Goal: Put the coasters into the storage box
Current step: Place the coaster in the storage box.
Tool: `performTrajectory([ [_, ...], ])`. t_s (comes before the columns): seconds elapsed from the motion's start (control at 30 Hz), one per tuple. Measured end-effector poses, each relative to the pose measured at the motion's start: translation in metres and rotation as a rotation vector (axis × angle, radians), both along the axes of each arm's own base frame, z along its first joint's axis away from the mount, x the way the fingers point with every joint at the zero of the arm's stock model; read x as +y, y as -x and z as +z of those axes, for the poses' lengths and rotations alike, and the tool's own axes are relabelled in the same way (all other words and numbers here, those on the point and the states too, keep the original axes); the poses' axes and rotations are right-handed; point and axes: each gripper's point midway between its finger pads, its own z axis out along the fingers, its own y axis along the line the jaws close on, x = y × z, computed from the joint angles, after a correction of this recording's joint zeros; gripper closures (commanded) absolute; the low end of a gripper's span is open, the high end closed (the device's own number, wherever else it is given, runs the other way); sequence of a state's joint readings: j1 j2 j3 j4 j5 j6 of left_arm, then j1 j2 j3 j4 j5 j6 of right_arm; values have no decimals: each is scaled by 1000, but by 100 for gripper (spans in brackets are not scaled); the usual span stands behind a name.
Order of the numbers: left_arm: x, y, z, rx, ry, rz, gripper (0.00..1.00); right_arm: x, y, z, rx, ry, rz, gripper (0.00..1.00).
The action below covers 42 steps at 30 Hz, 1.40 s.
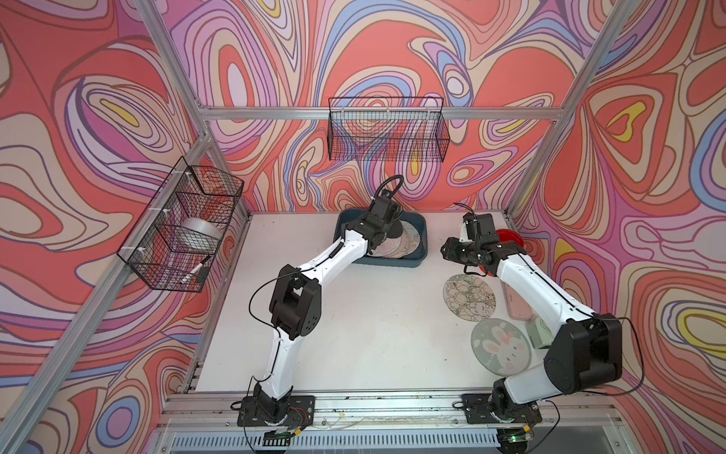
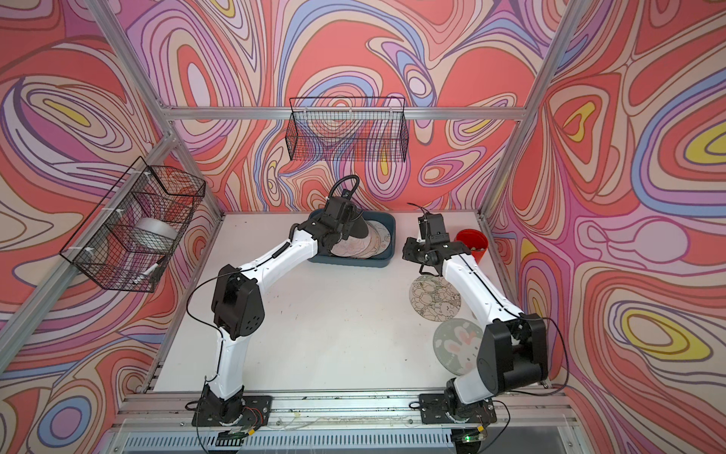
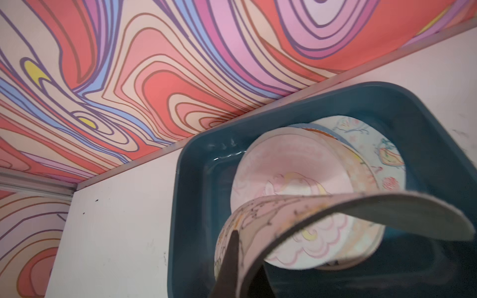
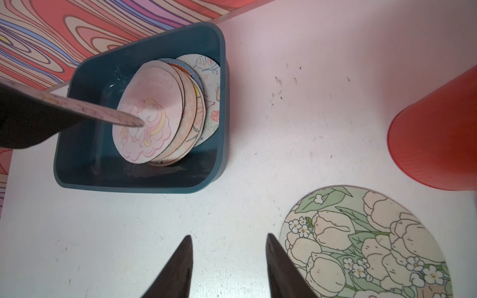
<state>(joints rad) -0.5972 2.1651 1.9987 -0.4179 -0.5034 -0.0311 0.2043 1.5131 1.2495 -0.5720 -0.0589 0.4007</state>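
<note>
Teal storage box [image 4: 134,184] holds overlapping coasters [image 4: 191,116], unicorn coaster [image 4: 152,103] topmost; a bent pink coaster [image 3: 296,214] hangs over it. A tulip coaster [image 4: 366,245] and rabbit coaster [image 1: 501,346] lie flat on the tabletop [image 1: 373,322].

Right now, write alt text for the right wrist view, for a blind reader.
The open right tool hangs over a white table, a teal box of stacked coasters ahead and a tulip coaster flat beside it. A bent coaster juts in over the box; a red cup stands nearby.
</note>
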Motion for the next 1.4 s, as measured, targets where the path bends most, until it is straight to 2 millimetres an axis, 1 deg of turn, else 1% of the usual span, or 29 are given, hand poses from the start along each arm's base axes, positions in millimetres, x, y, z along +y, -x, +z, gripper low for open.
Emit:
performTrajectory([
  [0.13, 17, -16, -9, 7, -36, 69, 100, 0, 0, -5, 11, 4, 2, 53],
  [0.23, 18, -18, -25, 35, -46, 85, 100, 0, 0, -9, 18, 8, 5, 53],
  [0.3, 16, -18, -39, 63, -46, 87, 100, 0, -1, -11, 24, 10, 6, 53],
  [0.43, 10, -14, -79, 153, -45, 74, 100, 0, -1, -15, 34, 12, 7, 53],
  [0.53, 2, -8, -103, 214, -35, 50, 100, 1, -2, -18, 42, 14, 10, 53],
  [0.6, -3, -4, -111, 244, -20, 32, 100, 2, -2, -20, 45, 12, 15, 53],
  [0.7, -13, 1, -116, 273, 13, 2, 100, 2, -2, -21, 50, 11, 19, 53],
  [0.83, -22, 6, -119, 301, 50, -29, 85, 3, -2, -24, 56, 9, 21, 53],
  [0.97, -29, 9, -122, 323, 82, -50, 57, 3, -2, -26, 62, 10, 21, 53],
  [1.07, -32, 11, -123, 337, 99, -60, 38, 3, -3, -30, 70, 12, 21, 52],
  [1.1, -33, 12, -124, 342, 105, -63, 33, 3, -3, -32, 75, 14, 20, 52],
  [1.3, -38, 14, -124, 357, 131, -81, 13, -2, -2, -44, 113, 39, 4, 52],
  [1.33, -38, 15, -123, 359, 135, -85, 9, -3, -1, -47, 122, 43, 2, 52],
  [1.37, -39, 16, -122, 361, 140, -90, 2, -4, -1, -49, 131, 48, -2, 52],
  [1.4, -40, 17, -120, 363, 145, -94, 0, -6, -1, -51, 139, 51, -6, 52],
])
